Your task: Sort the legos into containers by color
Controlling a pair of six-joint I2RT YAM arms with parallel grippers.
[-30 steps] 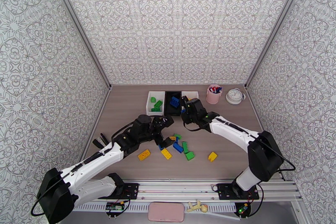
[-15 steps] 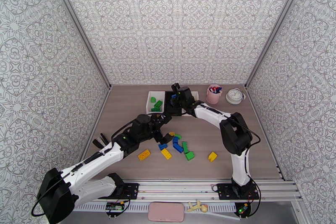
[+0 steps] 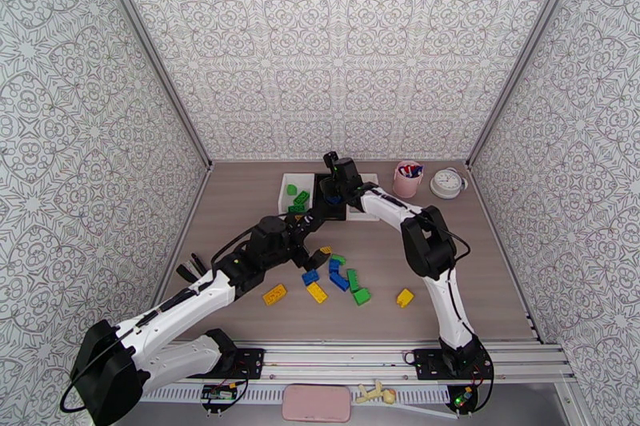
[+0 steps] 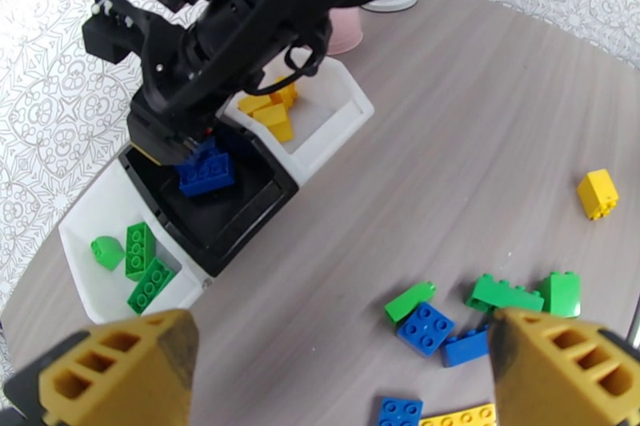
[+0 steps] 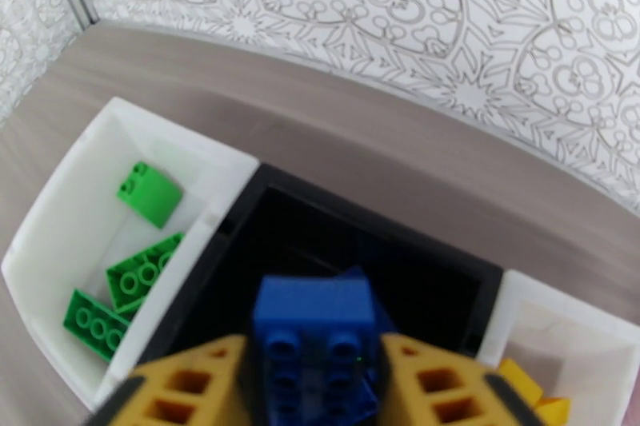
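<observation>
Patterned white walls (image 3: pixel 336 44), grey-brown wood-grain tabletop (image 3: pixel 240 208)

We see yellow fingers on the right claw (image 5: pixel 316 364), with a blue brick (image 5: pixel 314 316) between them. Below it is the black bin (image 5: pixel 264 252). White bin (image 5: pixel 72 204) left of that claw: green bricks (image 5: pixel 150 193). Second white bin (image 5: pixel 552 316) right of it: yellow bricks (image 5: pixel 528 388). Left claw (image 4: pixel 340 368) yellow too; loose legos (image 4: pixel 426 329) ahead of it are green, blue and yellow. Bench (image 4: pixel 448 116) grey-brown woodgrain. Walls (image 3: pixel 336 44) white with a grey floral pattern.
</observation>
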